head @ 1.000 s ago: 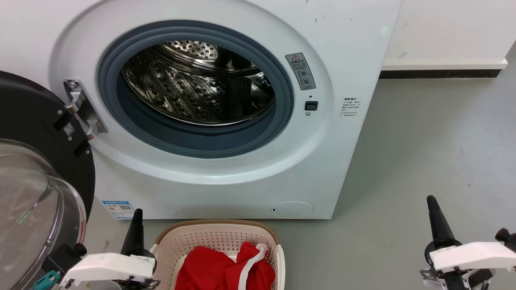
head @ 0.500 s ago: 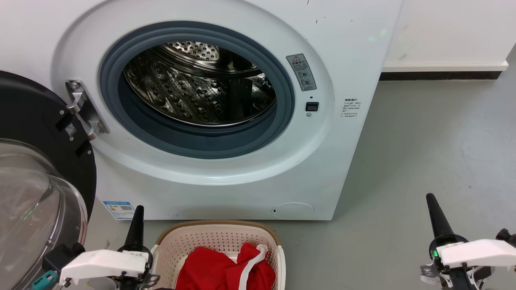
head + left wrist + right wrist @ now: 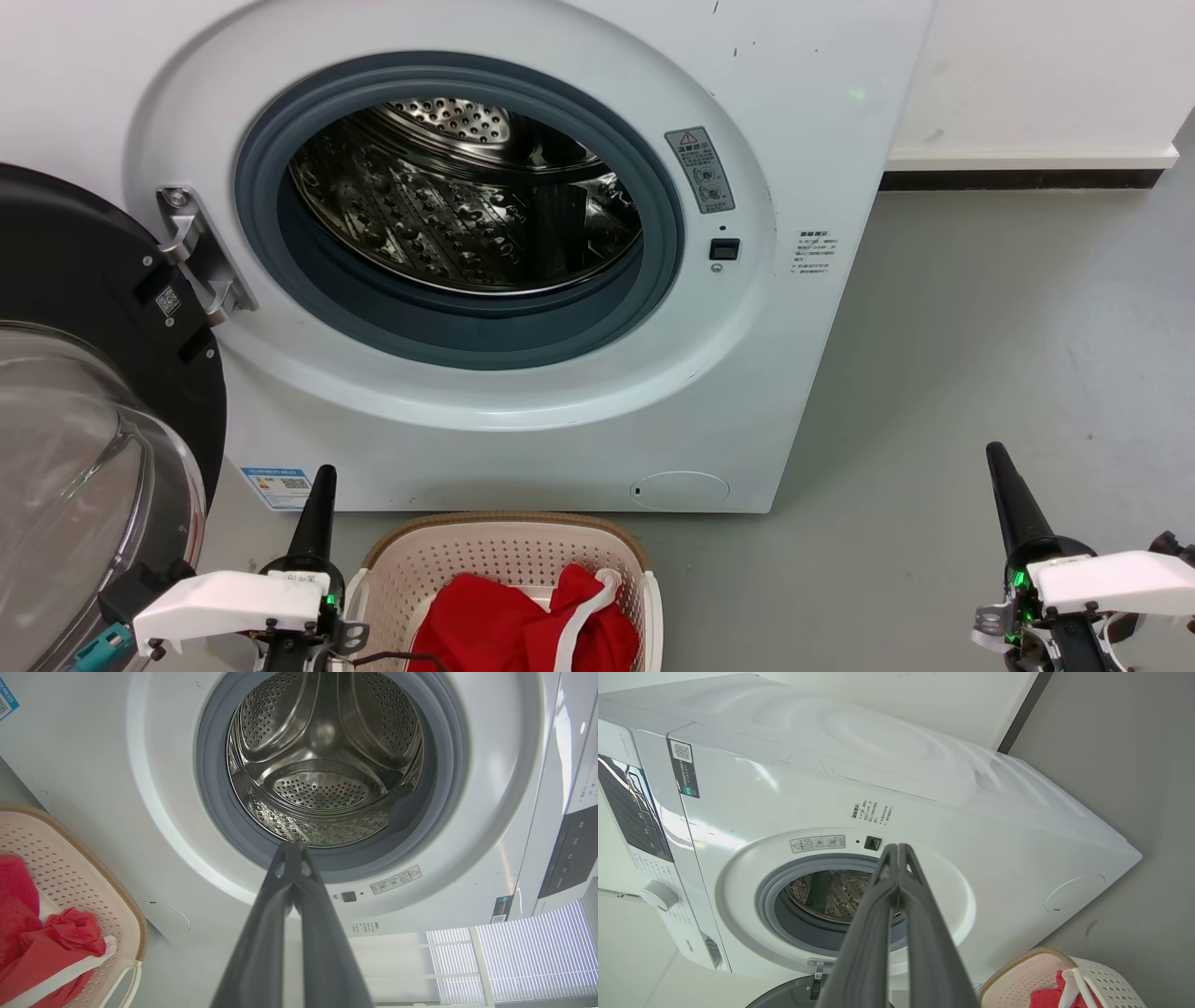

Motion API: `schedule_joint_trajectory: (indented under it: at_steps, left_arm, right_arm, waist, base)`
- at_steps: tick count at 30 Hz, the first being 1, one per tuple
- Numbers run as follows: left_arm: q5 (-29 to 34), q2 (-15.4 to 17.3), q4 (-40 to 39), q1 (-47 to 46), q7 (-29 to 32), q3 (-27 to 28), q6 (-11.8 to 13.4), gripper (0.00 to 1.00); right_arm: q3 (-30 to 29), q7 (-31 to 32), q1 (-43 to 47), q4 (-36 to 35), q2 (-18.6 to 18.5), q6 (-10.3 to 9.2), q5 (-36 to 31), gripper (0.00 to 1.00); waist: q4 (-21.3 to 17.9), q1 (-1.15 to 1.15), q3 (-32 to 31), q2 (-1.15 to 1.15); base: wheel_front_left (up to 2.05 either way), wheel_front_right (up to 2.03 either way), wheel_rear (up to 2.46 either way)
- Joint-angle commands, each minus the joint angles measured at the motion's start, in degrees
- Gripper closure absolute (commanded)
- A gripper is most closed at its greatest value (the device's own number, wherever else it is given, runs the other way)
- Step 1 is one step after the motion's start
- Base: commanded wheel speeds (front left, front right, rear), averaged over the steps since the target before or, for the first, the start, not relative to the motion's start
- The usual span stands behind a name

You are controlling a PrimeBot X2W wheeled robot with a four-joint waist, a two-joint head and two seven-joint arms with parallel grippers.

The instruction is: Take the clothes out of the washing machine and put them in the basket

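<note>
Left gripper (image 3: 323, 481) and right gripper (image 3: 999, 462) were closed tip to tip, empty; you held them low, either side of the basket (image 3: 504, 519). The clothes (image 3: 485, 621) lay in it and the drum (image 3: 322, 788) showed bare, so I judged nothing left to grasp.

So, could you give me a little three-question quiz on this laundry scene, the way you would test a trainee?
1. True or false: no clothes show inside the drum of the washing machine.
2. Where do the red clothes lie? A) on the floor B) in the basket C) on a shelf
3. Fill in: the fingers of the left gripper and of the right gripper are ____.

Key: 1 true. 2 B. 3 shut, with the tips pressed together and nothing between them.
</note>
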Motion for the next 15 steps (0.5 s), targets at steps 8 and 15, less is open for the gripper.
schedule_joint_trajectory:
  at_steps: [8,15]
  left_arm:
    - [-4.97,0.06,0.23,-1.45,1.23,0.34,-0.62,1.00]
    - [-8.31,0.06,0.52,-1.79,2.07,0.51,-0.91,1.00]
  right_arm:
    - [-0.34,1.26,-1.77,0.12,-0.24,0.01,5.12,1.00]
    - [-0.48,2.03,-2.08,0.33,-0.25,0.01,8.52,1.00]
  waist:
    - [0.10,0.00,-0.16,0.00]
    - [0.17,0.00,-0.29,0.00]
  base:
    - [0.00,0.00,0.00]
    - [0.00,0.00,0.00]
